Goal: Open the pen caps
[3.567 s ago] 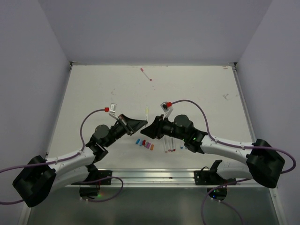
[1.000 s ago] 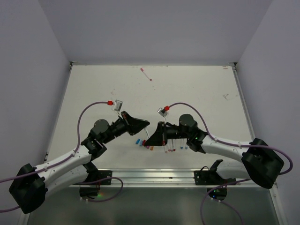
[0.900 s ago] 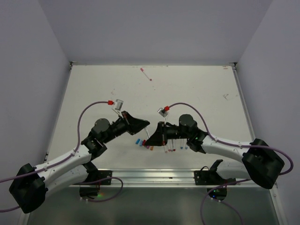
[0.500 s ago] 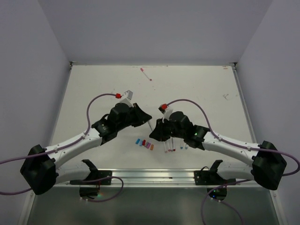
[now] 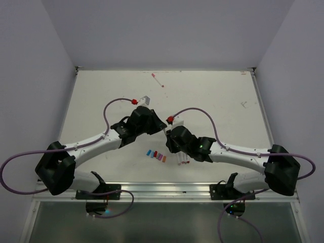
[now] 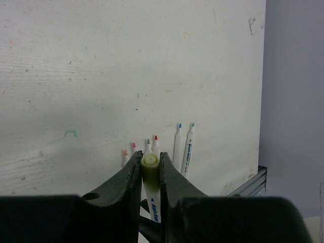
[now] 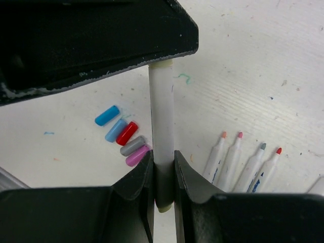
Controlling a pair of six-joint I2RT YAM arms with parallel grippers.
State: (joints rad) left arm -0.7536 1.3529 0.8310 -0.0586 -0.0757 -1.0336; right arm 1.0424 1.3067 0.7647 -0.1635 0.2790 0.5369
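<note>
Both hands meet above the middle of the surface (image 5: pixel 217 101), sharing one white pen (image 7: pixel 161 111) between them. The left hand (image 6: pixel 150 158) pinches the pen's yellow-green cap (image 6: pixel 150 174). The right hand (image 7: pixel 163 162) pinches the barrel near its other end. On the surface, nearer than the hands, lies a row of loose pen caps (image 7: pixel 126 133) in blue, red, grey and pink. The uncapped pens (image 7: pixel 230 157) are fanned just to the right of that row.

walls (image 5: pixel 167 30): plain pale lilac, closing three sides
table (image 5: pixel 212 96): off-white top, scuffed, flecked with ink marks
rail (image 5: pixel 167 188): metal, along near edge
light: even, soft
</note>
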